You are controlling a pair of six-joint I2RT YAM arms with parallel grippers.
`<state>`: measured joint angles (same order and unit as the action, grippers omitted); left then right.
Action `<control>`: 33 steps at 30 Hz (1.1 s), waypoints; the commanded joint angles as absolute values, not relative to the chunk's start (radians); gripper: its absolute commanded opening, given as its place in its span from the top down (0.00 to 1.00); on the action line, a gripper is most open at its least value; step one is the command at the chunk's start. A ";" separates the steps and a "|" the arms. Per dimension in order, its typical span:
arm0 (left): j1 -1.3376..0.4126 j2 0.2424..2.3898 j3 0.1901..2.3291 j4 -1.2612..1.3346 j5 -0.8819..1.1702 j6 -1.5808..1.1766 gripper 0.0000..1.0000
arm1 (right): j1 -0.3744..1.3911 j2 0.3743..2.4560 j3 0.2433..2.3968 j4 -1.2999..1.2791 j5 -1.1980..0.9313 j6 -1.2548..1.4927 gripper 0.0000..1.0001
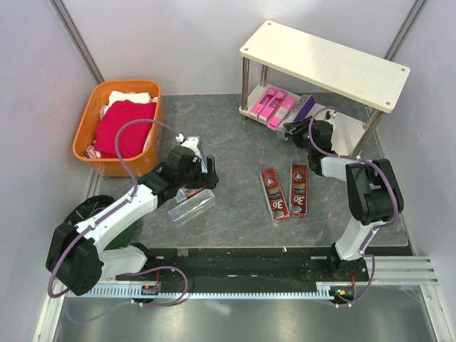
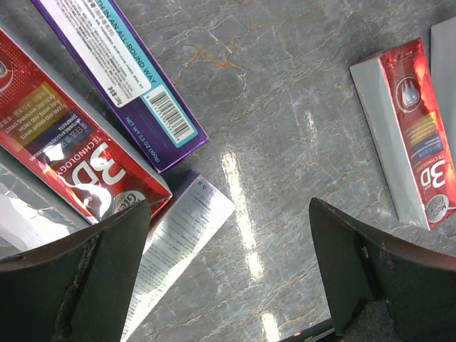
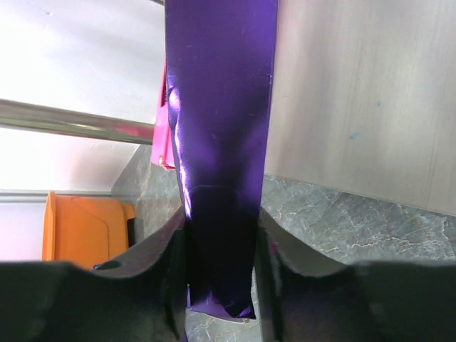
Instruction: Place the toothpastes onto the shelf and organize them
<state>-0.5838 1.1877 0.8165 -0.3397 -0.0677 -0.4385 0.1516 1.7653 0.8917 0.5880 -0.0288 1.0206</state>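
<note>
My right gripper [image 1: 298, 128] [image 3: 221, 285] is shut on the near end of a purple toothpaste [image 3: 221, 107] [image 1: 304, 109]. That carton lies on the lower board of the shelf [image 1: 328, 60], beside three pink toothpastes [image 1: 273, 105]. My left gripper [image 1: 203, 178] [image 2: 228, 263] hangs open over the floor mat with nothing between its fingers. Below and left of it lie a purple carton [image 2: 121, 71], a dark red carton [image 2: 64, 157] and a silver-grey one [image 2: 178, 242] [image 1: 191, 204]. Two more dark red cartons [image 1: 274, 194] [image 1: 299, 189] lie side by side mid-mat.
An orange basket [image 1: 117, 128] holding red and white cloths stands at the back left. Metal shelf legs [image 3: 71, 121] stand close to my right gripper. Grey walls close in the sides, and the arm bases sit on a rail along the near edge.
</note>
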 commanded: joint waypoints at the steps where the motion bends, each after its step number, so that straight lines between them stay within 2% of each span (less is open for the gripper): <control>1: -0.578 1.198 0.810 -0.296 -0.043 -0.411 0.00 | 0.141 1.802 0.943 0.650 -0.018 1.008 0.50; 4: -0.578 1.201 0.802 -0.288 -0.031 -0.417 0.00 | 0.143 1.822 0.957 0.641 -0.006 1.005 0.36; 10: -0.578 1.201 0.796 -0.282 -0.014 -0.422 0.00 | 0.140 1.824 0.966 0.615 0.032 0.989 0.19; 15: -0.578 1.201 0.790 -0.281 -0.005 -0.426 0.00 | 0.140 1.792 0.924 0.638 0.054 0.994 0.17; 18: -0.578 1.198 0.782 -0.279 -0.003 -0.431 0.00 | 0.141 1.787 0.910 0.655 0.048 0.997 0.18; 19: -0.578 1.198 0.779 -0.279 -0.003 -0.433 0.00 | 0.140 1.787 0.908 0.666 0.051 0.997 0.23; 24: -0.578 1.186 0.767 -0.279 -0.003 -0.437 0.00 | 0.141 1.807 0.920 0.678 0.057 0.997 0.33; 28: -0.578 1.183 0.761 -0.279 -0.003 -0.442 0.01 | 0.141 1.827 0.940 0.680 0.063 0.997 0.45; 33: -0.578 1.184 0.759 -0.278 -0.003 -0.442 0.01 | 0.140 1.861 0.980 0.663 0.074 0.988 0.52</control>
